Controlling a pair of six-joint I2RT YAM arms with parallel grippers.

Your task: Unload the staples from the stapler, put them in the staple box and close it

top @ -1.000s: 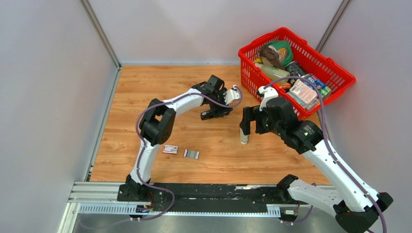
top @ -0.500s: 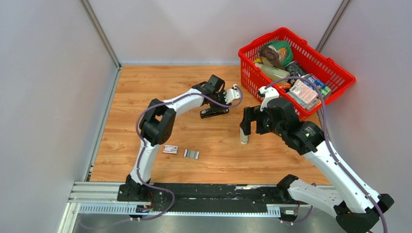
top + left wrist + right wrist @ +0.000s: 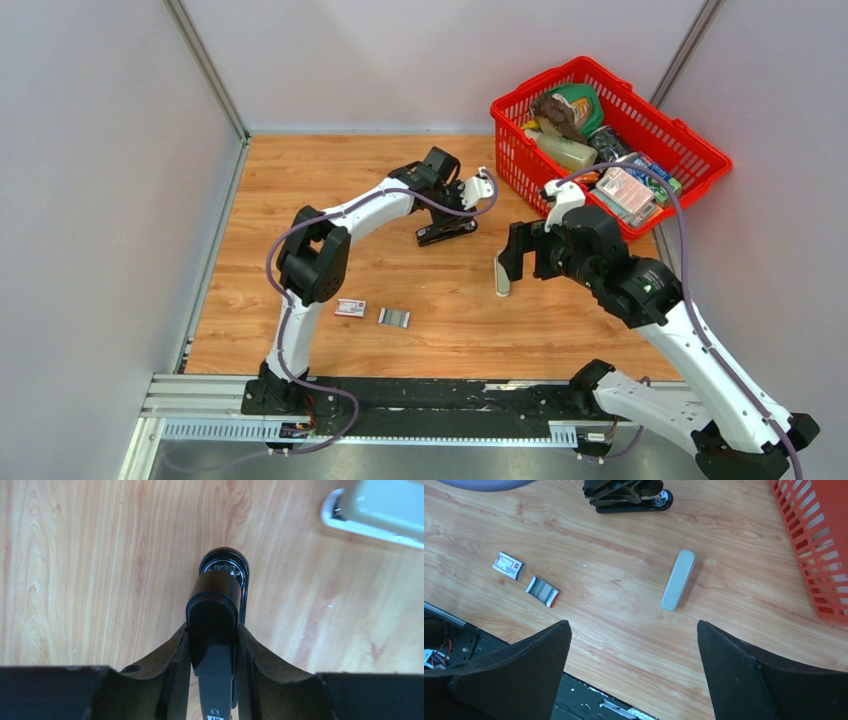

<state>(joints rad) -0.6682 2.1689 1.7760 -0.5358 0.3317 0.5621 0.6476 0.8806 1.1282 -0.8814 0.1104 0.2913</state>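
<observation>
The black stapler (image 3: 448, 233) lies on the wooden table a little left of the red basket; the right wrist view has it at the top edge (image 3: 634, 502). My left gripper (image 3: 441, 215) comes down from above and is shut on the stapler's top arm (image 3: 212, 605), one finger on each side. The rounded front of the base (image 3: 223, 562) shows beyond the arm. The staples are hidden from every view. Further right, my right gripper (image 3: 511, 262) hangs wide open above the table with nothing between its fingers (image 3: 634, 630).
A pale grey oblong object (image 3: 501, 282) (image 3: 678, 579) lies under the right gripper and shows at the top right of the left wrist view (image 3: 380, 510). A small red-and-white box (image 3: 508, 565) and a small silvery tray (image 3: 543, 591) lie front left. The red basket (image 3: 700, 150) of goods stands back right.
My left gripper has closed onto the stapler's top arm, and its arm has shifted slightly. The right arm has drifted a little to the right, still open.
</observation>
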